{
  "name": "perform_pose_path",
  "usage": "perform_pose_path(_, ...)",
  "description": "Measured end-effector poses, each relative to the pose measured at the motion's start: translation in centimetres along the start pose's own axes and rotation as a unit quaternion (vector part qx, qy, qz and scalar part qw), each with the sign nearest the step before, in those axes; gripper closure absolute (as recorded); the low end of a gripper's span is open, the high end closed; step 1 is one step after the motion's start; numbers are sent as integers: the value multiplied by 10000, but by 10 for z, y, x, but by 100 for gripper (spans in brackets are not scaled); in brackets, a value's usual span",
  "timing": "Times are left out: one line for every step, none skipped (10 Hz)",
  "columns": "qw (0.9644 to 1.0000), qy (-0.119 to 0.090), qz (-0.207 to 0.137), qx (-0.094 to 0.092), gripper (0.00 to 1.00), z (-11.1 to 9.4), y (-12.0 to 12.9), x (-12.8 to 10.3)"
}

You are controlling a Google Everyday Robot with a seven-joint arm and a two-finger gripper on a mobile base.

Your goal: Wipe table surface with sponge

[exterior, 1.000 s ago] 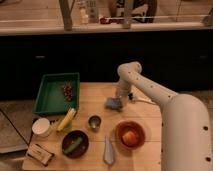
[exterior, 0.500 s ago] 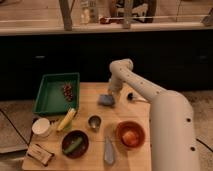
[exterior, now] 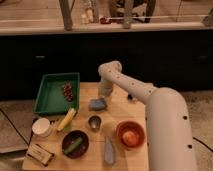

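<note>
The table surface (exterior: pixel 125 112) is a light tan wooden top with a black-headed, white-handled utensil (exterior: pixel 131 97) near its far right corner. The sponge (exterior: pixel 97 104), a small flat blue-grey pad, lies on the table's middle, just right of the green tray. My white arm reaches in from the right, bends at an elbow above the table's far edge and comes down onto the sponge. My gripper (exterior: pixel 103 96) sits on the sponge's upper right part and is shut on it, pressing it to the wood.
A green tray (exterior: pixel 50 102) holding dark fruit stands at the left. In front are a white cup (exterior: pixel 41 127), a yellow corn cob, a steel cup (exterior: pixel 94 121), a dark bowl (exterior: pixel 75 143), an orange bowl (exterior: pixel 131 134), a pale tapered object (exterior: pixel 109 150) and a packet (exterior: pixel 40 152).
My gripper has slid leftward across the table towards the green tray, and the sponge has moved with it. The other objects have not moved.
</note>
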Motion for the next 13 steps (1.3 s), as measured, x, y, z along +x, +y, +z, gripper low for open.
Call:
perform_pose_path(10000,-5,7,-30,99,0,10,3)
perform_pose_path(10000,-7,46,-61,99,-2,20,9)
perform_pose_path(9999,1,104,-100,99,-4,35,19)
perform_pose_path(9996,32,266,-117,99,-9,53,39)
perform_pose_path(9991,57,402,-133,99,-12,64,53)
perform_pose_path(9983,92,570,-113,99,-16,68,71)
perform_pose_path(9978,109,652,-79,99,-18,66,84)
perform_pose_path(9972,119,734,-12,99,-21,65,92)
perform_pose_path(9969,123,781,18,99,-22,66,96)
perform_pose_path(9966,131,809,119,99,-22,57,97)
perform_pose_path(9967,123,787,160,99,-20,48,93)
perform_pose_path(9969,111,751,199,99,-18,35,87)
perform_pose_path(9976,79,656,222,99,-14,19,75)
